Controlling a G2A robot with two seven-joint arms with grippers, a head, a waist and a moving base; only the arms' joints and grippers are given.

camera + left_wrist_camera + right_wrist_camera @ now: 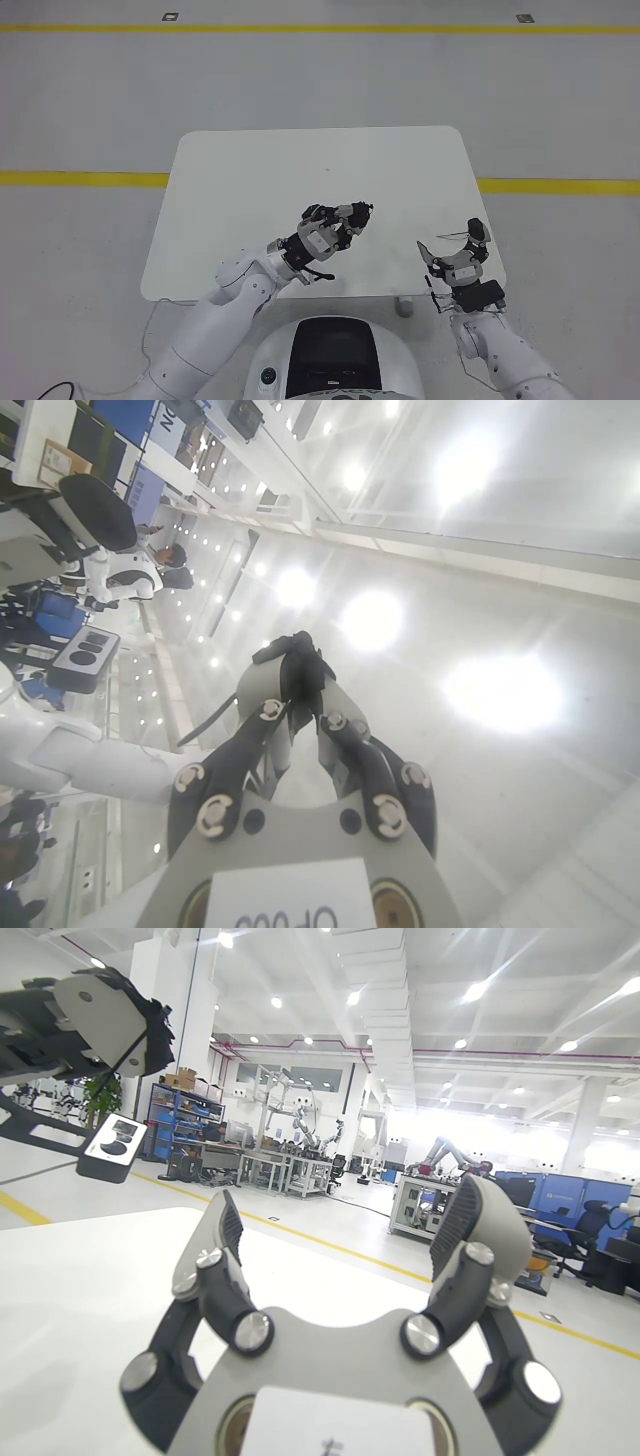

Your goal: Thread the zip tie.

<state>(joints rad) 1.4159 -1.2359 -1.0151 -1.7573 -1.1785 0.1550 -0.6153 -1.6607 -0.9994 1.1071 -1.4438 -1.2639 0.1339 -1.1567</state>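
My left gripper [362, 212] hangs above the middle of the white table [300, 170], pointing toward the right arm. In the left wrist view the left gripper [300, 665] is shut on a black zip tie [210, 720], whose thin strap trails out beside one finger. From the right wrist view the same left gripper [150, 1038] appears raised off the table, with the zip tie [117, 1063] running as a thin dark line across its finger. My right gripper [450, 240] is near the table's right edge. There the right gripper [350, 1208] stands open with nothing between its ribbed pads [452, 1218].
The table top [75, 1278] around both grippers is bare white. Its right edge lies close beside the right gripper. A yellow floor line [80, 179] runs behind the table, and workbenches stand far off in the room.
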